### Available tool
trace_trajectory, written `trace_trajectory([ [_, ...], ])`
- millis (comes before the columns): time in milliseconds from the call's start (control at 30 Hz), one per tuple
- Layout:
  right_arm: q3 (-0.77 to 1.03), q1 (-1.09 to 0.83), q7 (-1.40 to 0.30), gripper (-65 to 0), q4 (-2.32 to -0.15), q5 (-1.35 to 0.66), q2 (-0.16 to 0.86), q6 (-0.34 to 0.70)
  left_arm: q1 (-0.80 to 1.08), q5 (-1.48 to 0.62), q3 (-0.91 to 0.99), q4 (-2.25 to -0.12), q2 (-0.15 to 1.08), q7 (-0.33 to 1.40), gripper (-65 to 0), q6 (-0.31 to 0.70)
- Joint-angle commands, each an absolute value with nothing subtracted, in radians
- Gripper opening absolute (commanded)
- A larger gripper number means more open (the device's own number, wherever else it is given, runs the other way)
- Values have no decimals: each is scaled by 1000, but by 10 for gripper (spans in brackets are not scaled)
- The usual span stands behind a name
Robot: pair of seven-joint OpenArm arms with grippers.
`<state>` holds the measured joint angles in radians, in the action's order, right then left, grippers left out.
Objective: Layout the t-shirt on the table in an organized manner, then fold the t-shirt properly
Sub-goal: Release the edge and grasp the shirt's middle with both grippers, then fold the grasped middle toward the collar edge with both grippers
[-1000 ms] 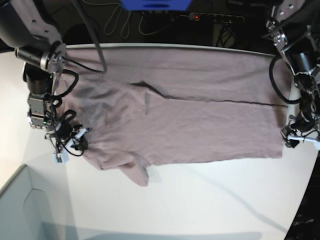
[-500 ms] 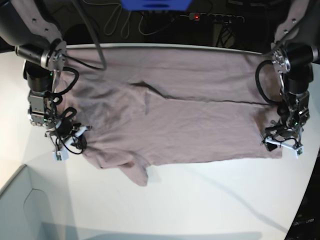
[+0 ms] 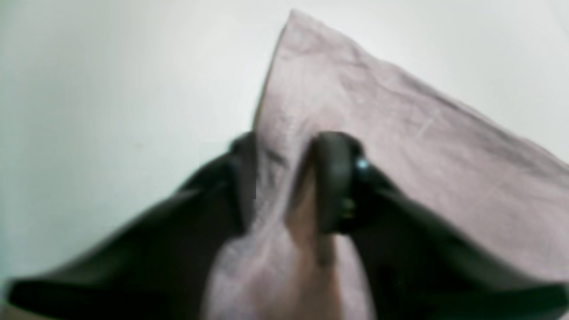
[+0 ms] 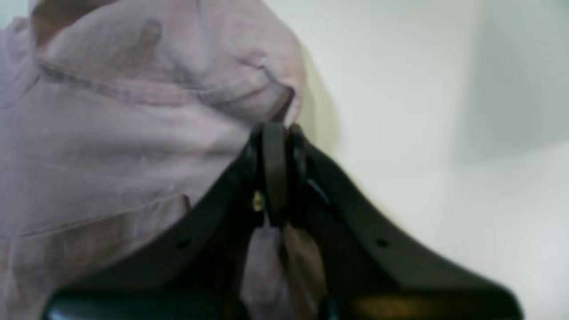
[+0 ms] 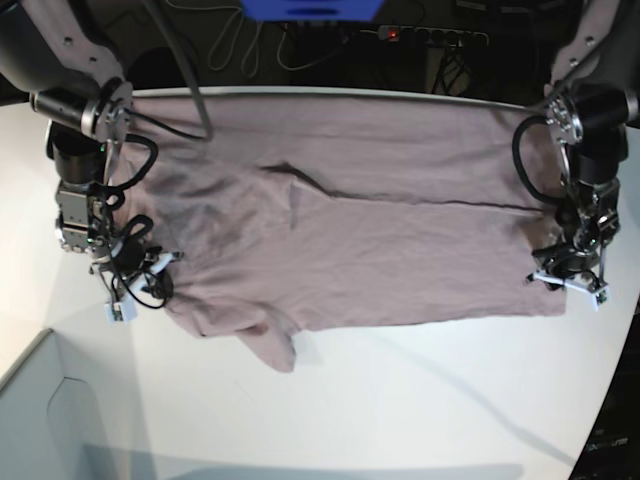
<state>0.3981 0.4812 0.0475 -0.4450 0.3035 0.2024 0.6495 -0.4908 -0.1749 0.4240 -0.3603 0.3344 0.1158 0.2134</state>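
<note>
Since the earlier frames the left gripper (image 5: 570, 281) has come in from off the hem corner and now sits on it; the right gripper (image 5: 135, 285) has stayed in place but closed further. Left gripper (image 3: 289, 182): fingers still part open, closing on a fold of the t-shirt (image 3: 400, 146) between them. Right gripper (image 4: 275, 169): fingers pressed together on a fold of the t-shirt (image 4: 133, 133) near a sleeve seam. No label or writing readable. The t-shirt (image 5: 370, 220) lies spread across the white table (image 5: 400, 420), one sleeve bunched at its near edge. A pale grey box (image 5: 60, 420) sits at the near corner. Behind the table: dark cables, a power strip (image 5: 430, 35), a blue object (image 5: 310, 8).
</note>
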Motion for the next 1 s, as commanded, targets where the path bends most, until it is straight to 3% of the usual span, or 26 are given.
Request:
trace_trajectory([
  [0, 398, 489, 47, -650, -455, 305, 222, 644, -510, -176, 424, -369, 346, 113, -520, 217],
  [67, 398, 484, 53, -650, -456, 305, 223, 644, -509, -176, 424, -369, 344, 113, -633, 217],
  [100, 401, 481, 54, -650, -460, 305, 225, 644, -509, -176, 424, -369, 344, 113, -650, 217],
  [267, 415, 475, 56, -650, -509, 300, 226, 644, -507, -183, 426, -378, 351, 114, -650, 217],
  [433, 450, 378, 56, -650, -708, 300, 200, 648, -507, -186, 433, -409, 352, 203, -650, 219],
  [967, 460, 137, 54, -650, -1132, 298, 130, 650, -254, -188, 518, -1069, 225, 440, -650, 220],
])
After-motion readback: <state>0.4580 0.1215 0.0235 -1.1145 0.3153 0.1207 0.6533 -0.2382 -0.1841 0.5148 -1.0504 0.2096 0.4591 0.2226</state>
